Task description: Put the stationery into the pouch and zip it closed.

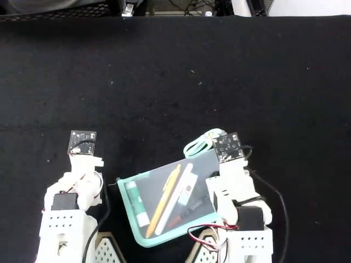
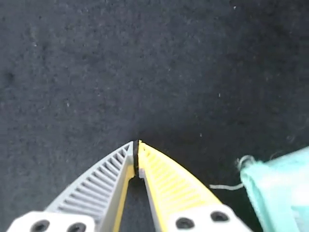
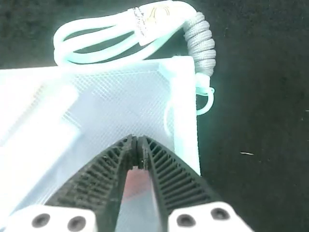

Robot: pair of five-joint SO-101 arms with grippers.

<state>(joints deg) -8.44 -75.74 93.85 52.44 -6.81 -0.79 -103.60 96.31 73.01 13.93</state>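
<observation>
Pouch (image 1: 155,189) – laid at the table (image 1: 164,82) near edge, between the arms; stationery (image 1: 167,198) seen inside; long axis set across, cord (image 1: 198,143) end angled toward the far edge | right hand (image 3: 137,145) – closed, empty, held over the cord-end corner, nearer | left hand (image 2: 136,145) – closed, empty, just beside the opposite corner.

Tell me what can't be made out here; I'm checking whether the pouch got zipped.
- Zipped or not: high view, the pouch edge is too small; the right arm covers one end.
- Dark item inside: high view, too small to identify.
- Left wrist view: pouch cut off by the frame edge.
- Right wrist view: right gripper hides the pouch under it.
</observation>
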